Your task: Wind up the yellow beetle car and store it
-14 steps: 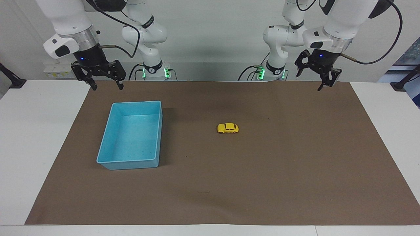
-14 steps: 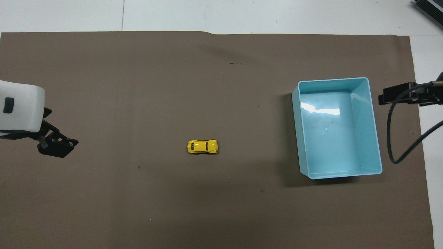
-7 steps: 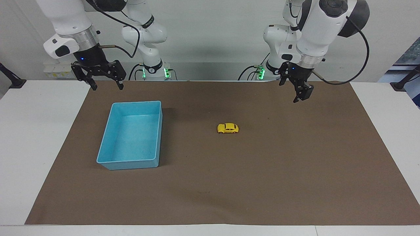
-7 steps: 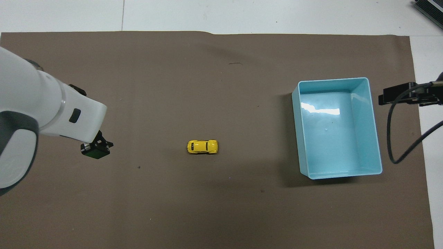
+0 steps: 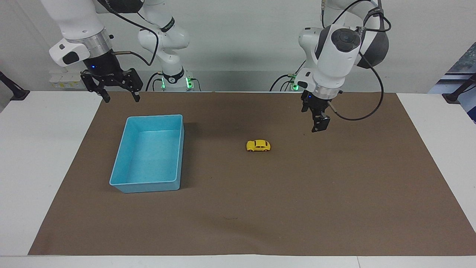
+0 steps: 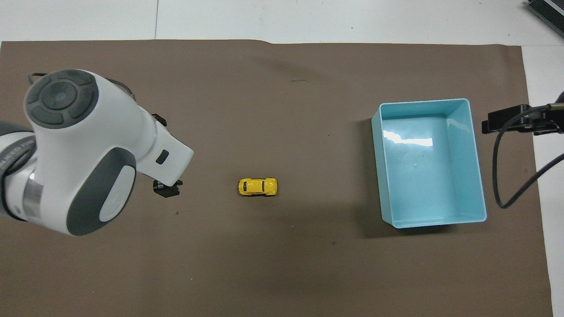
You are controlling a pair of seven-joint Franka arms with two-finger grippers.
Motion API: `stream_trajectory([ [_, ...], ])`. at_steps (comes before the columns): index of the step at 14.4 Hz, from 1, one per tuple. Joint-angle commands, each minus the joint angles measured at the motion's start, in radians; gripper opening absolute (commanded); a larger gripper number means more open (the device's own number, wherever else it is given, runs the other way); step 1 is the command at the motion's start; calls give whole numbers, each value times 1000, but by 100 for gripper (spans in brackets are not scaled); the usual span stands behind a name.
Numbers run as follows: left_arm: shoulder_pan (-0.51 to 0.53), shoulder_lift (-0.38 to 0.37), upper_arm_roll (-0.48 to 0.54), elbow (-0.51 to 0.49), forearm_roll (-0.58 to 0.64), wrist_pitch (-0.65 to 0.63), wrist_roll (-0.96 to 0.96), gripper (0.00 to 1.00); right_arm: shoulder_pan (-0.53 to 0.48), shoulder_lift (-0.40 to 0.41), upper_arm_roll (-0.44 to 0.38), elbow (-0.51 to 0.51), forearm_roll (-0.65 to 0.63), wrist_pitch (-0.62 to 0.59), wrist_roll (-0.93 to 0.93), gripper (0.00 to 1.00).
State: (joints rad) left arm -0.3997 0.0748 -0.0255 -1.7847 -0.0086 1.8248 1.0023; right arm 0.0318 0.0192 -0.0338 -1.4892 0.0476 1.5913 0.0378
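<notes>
Overhead view, yellow beetle car [image 6: 257,186], no legible writing

Left gripper [image 5: 319,128] raised, pointing down; right gripper [image 5: 118,98] raised, spread

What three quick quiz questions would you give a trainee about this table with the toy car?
1. True or false: the yellow beetle car already lies in the blue bin.
2. Which gripper is up over the mat toward the car? A left, B right.
3. Fill in: the right gripper waits near the ____.

Key:
1. False; the car sits on the mat, apart from the bin.
2. A; the left gripper, holding nothing.
3. Bin.
</notes>
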Motion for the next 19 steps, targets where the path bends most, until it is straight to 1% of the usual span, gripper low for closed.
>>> stream_trajectory([
  [1,-60,34,18,-45,2,95,-4,100,-10,-19,8,-19,2,-8,-10,100],
  [3,-93,75,18,-62,2,155,-22,100,-10,-19,8,-19,2,-8,-10,100],
  [6,-139,94,18,-136,2,285,-86,100,-10,-19,8,-19,0,-8,-10,100],
  [8,-169,128,18,-160,2,352,-116,100,-10,-19,8,-19,0,-8,-10,100],
  [10,-194,152,18,-162,2,372,-129,100,-10,-19,8,-19,0,-8,-10,100],
  [12,-206,161,18,-182,2,415,-154,100,-10,-19,8,-19,0,-8,-10,100],
  [16,-281,249,22,-188,4,497,-243,100,-10,-19,8,-19,2,-8,-10,100],
  [19,-284,254,22,-183,9,487,-246,100,-10,-19,8,-19,0,-8,-10,100],
])
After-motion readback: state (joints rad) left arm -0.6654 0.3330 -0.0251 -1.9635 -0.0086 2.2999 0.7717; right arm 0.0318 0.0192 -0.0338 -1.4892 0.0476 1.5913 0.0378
